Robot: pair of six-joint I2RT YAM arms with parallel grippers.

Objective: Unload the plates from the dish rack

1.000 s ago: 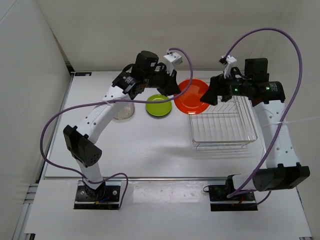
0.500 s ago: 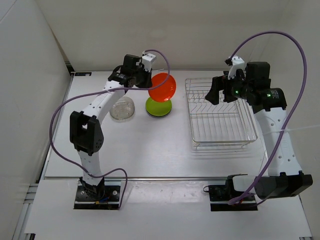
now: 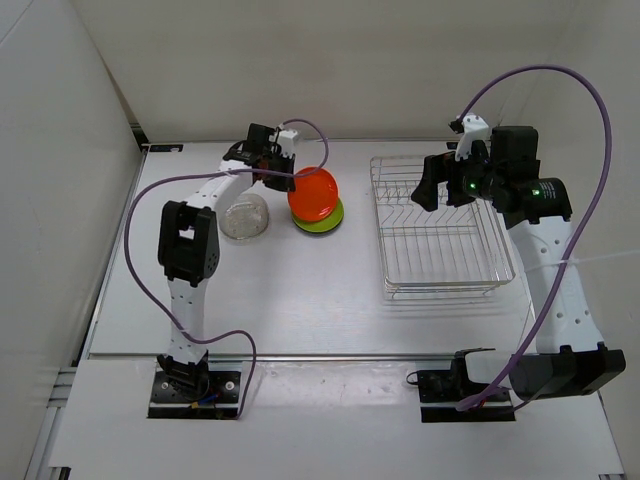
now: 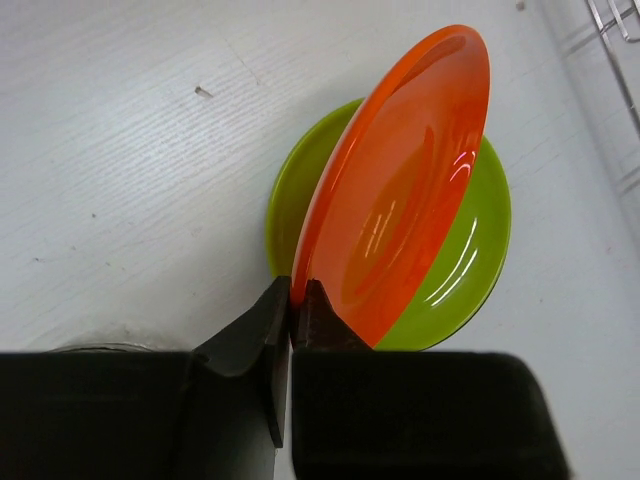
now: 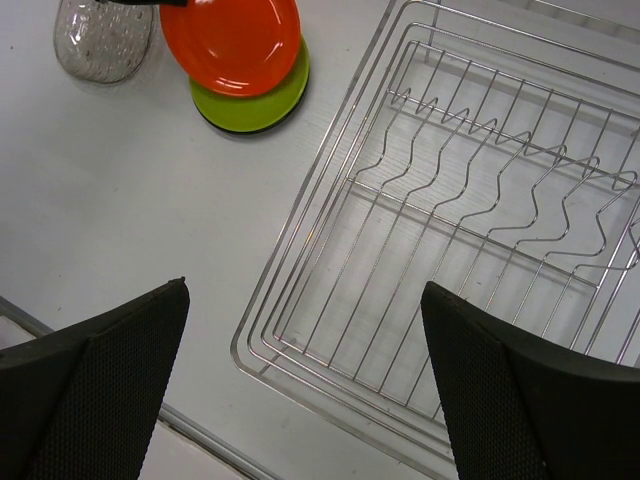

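Observation:
My left gripper (image 3: 291, 178) (image 4: 292, 290) is shut on the rim of the orange plate (image 3: 312, 192) (image 4: 410, 180). It holds the plate tilted, low over the lime green plate (image 3: 328, 222) (image 4: 470, 260) that lies on the table. The silver wire dish rack (image 3: 445, 290) (image 5: 470, 230) stands at the right with no plates in it. My right gripper (image 3: 430, 188) (image 5: 303, 290) is open and empty, above the rack's left side. The orange plate (image 5: 232, 35) and the green plate (image 5: 260, 100) also show in the right wrist view. The black plate is not clearly in view.
Clear transparent plates (image 3: 246, 217) (image 5: 103, 40) lie on the table just left of the green plate. The table's left edge and a side wall (image 3: 60, 200) run beside the left arm. The rack's upright prongs (image 5: 480, 150) stand below my right gripper.
My left gripper has carried the orange plate left from beside the rack and lowered it over the green plate. My right gripper drew back over the rack and has since stayed still.

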